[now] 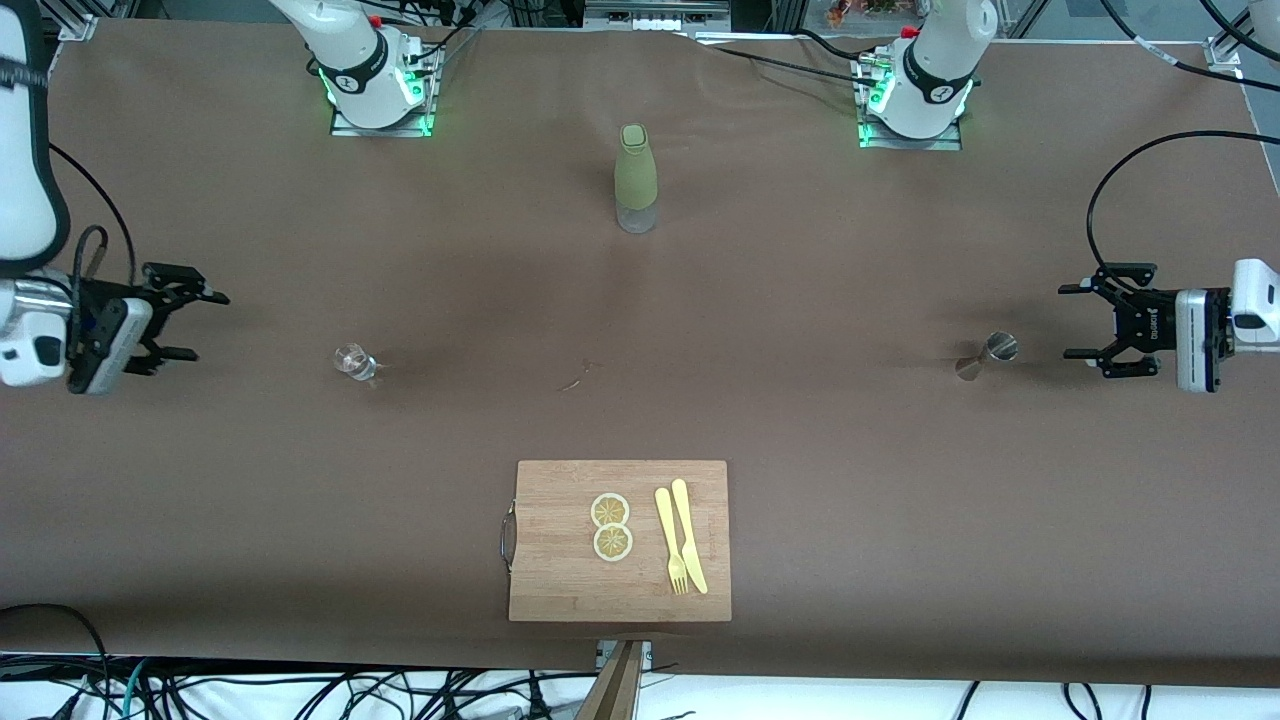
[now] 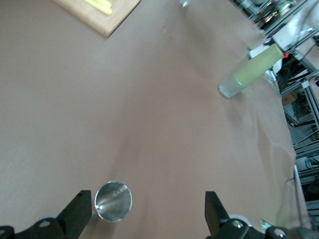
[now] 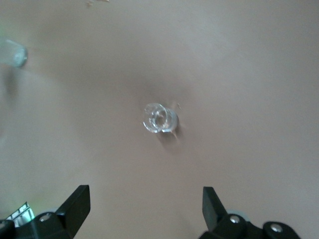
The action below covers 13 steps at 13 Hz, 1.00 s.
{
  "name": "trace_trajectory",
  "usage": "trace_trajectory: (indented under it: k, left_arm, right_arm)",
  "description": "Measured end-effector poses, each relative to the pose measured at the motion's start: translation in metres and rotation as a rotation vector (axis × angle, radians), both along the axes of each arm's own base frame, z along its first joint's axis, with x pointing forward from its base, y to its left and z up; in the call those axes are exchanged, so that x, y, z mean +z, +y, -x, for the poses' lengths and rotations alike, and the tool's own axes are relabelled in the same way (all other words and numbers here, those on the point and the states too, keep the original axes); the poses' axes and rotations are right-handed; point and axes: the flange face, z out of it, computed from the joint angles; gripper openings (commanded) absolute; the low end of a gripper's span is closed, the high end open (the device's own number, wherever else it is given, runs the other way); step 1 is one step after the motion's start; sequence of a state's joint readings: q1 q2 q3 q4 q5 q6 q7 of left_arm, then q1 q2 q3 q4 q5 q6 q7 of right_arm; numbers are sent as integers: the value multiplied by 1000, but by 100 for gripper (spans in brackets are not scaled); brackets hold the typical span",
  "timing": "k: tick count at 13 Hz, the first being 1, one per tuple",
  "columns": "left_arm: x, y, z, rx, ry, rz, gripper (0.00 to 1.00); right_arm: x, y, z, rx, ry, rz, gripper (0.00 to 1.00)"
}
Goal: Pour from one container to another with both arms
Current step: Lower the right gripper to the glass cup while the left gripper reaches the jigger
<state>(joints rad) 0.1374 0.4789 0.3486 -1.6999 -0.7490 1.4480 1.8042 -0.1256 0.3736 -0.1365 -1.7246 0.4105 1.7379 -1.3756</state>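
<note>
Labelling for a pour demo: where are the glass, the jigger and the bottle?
glass (image 3: 160,118), right wrist view, its rim.
jigger (image 2: 113,201), left wrist view, its open bowl.
bottle (image 1: 634,172), front view, its green body.

- Left arm (image 1: 935,60): white jointed shell, black band, green-lit base.
- Right arm (image 1: 350,55): same build.
- Left gripper (image 1: 1095,322): black two-finger, black cable.
- Right gripper (image 1: 195,325): black, white wrist housing.
</note>
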Motion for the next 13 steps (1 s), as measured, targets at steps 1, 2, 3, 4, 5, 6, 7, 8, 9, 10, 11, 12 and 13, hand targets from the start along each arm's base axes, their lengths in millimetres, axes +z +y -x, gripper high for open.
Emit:
trace_trajectory:
  k: [1, 2, 3, 4, 5, 6, 7, 8, 9, 10, 11, 12, 13]
  left_arm:
    - [-19, 7, 8, -11, -43, 54, 100]
    - [-42, 15, 18, -11, -83, 109, 100]
    - [-61, 22, 27, -4, -125, 157, 100]
    - [-80, 28, 34, 2, -176, 201, 100]
    - [-96, 33, 40, 4, -221, 233, 100]
    - [-109, 36, 42, 2, -259, 256, 100]
    - [-120, 36, 44, 2, -289, 275, 100]
    - [-131, 36, 44, 7, -320, 294, 100]
    - [-142, 35, 45, 16, -352, 315, 100]
    - [-155, 34, 45, 28, -384, 333, 100]
    - [-168, 32, 47, 38, -413, 350, 100]
    - [-181, 31, 49, 44, -436, 363, 100]
    - [-194, 29, 51, 50, -454, 374, 100]
  right_arm:
    - [-21, -3, -1, 28, -8, -55, 100]
    - [-44, -7, -1, 57, -25, -123, 100]
    - [-64, -10, -1, 85, -56, -194, 100]
    - [-84, -13, -1, 111, -100, -270, 100]
    - [-104, -17, 0, 136, -150, -341, 100]
    - [-124, -21, 1, 159, -203, -404, 100]
    - [-143, -22, 3, 182, -258, -460, 100]
    - [-159, -20, 4, 198, -308, -508, 100]
    - [-174, -17, 5, 214, -351, -547, 100]
    - [-188, -14, 6, 234, -390, -579, 100]
    - [-201, -11, 8, 251, -425, -606, 100]
    - [-210, -8, 9, 261, -458, -632, 100]
    - [-215, -5, 10, 276, -489, -657, 100]
